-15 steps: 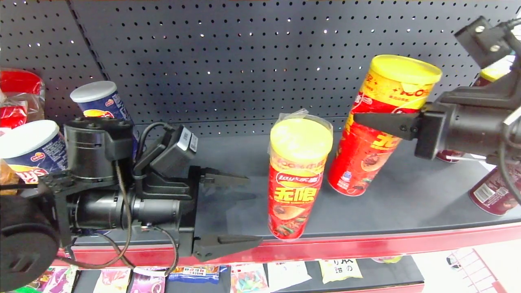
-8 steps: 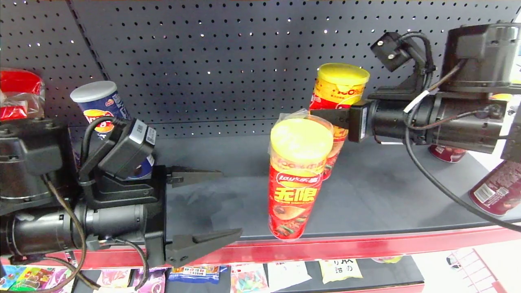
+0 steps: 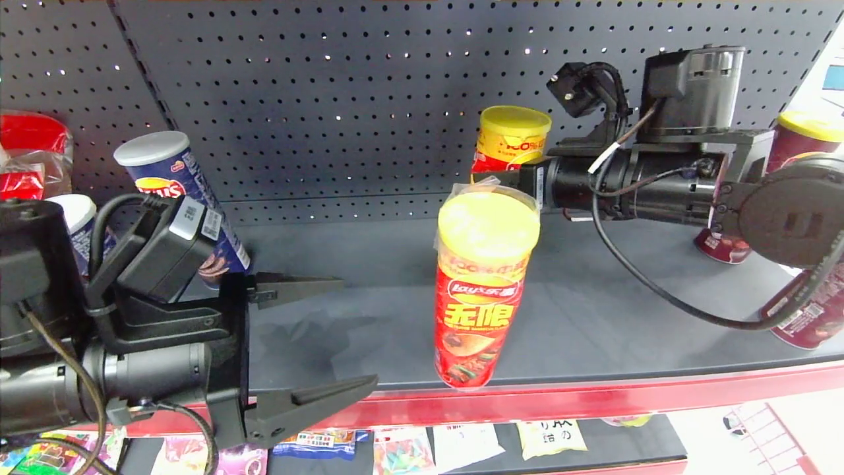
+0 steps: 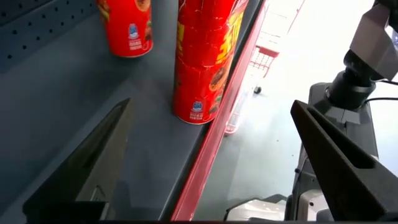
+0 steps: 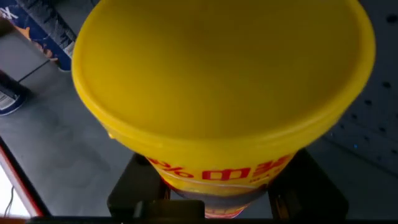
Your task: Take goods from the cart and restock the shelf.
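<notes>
Right gripper [image 3: 504, 177]: clamped on yellow-lidded red can [image 3: 513, 132], behind front can [image 3: 484, 284] on shelf [image 3: 626, 310]; left gripper [image 3: 359, 333]: spread wide, empty, at shelf front edge.

Front can [image 3: 484, 290]: red, with yellow characters on the label and a pale yellow lid under clear wrap. Rear can [image 3: 511, 138]: yellow lid and a yellow upper band above red. Blue can [image 3: 175, 178] at the left: white lid. Dark red can [image 3: 814, 330] at the right: pale label panel. Shelf [image 3: 593, 343]: dark grey with a glossy red front edge. Pegboard [image 3: 330, 99] behind: dark grey, dotted with even rows of small holes. Left gripper [image 3: 359, 333]: black.
</notes>
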You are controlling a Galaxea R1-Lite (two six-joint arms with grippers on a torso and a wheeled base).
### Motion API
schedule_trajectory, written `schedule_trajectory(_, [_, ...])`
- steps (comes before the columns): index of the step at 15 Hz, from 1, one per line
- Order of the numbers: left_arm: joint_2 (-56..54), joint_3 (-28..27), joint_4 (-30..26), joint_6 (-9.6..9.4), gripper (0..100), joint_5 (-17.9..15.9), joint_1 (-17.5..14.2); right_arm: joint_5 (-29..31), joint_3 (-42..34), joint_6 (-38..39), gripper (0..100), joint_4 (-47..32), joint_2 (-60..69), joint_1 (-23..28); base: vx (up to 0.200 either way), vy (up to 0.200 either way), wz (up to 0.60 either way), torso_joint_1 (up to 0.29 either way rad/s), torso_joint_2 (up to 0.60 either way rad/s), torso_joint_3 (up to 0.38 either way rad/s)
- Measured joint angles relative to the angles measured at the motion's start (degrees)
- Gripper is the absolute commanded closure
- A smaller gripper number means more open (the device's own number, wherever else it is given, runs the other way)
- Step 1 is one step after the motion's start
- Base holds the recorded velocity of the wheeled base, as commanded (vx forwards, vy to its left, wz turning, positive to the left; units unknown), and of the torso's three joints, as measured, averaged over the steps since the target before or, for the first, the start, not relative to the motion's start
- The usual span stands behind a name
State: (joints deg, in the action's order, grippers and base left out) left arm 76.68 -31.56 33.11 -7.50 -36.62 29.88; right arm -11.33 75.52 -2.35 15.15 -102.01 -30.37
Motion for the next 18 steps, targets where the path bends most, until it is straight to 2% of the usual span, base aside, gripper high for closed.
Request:
schedule_trajectory(8, [-0.4,-0.1,0.0,0.85,0,0.4,0.0,0.1,1.5,0.6,100,0.0,-2.6,0.0,0.0,0.0,0.0,0.0,0.0,0.0])
schedule_trajectory(9, [-0.4,-0.1,0.0,0.85,0,0.4,0.0,0.1,1.4,1.5,0,0.0,-2.6,0.0,0.0,0.0,0.0,0.0,0.0,0.0])
schedule_trajectory(15, [0.0,-0.2,-0.1,0.9,0,0.4,0.0,0.4,-0.3,2.4,0,-0.1,-1.4,-0.8,0.0,0.0,0.0,0.0,0.0,0.0])
schedule_trajectory(18, [0.6,-0.7,-0.1,0.93,0,0.4,-0.1,0.5,-4.2,2.4,0,-0.1,1.4,-0.8,0.0,0.0,0.0,0.0,0.0,0.0])
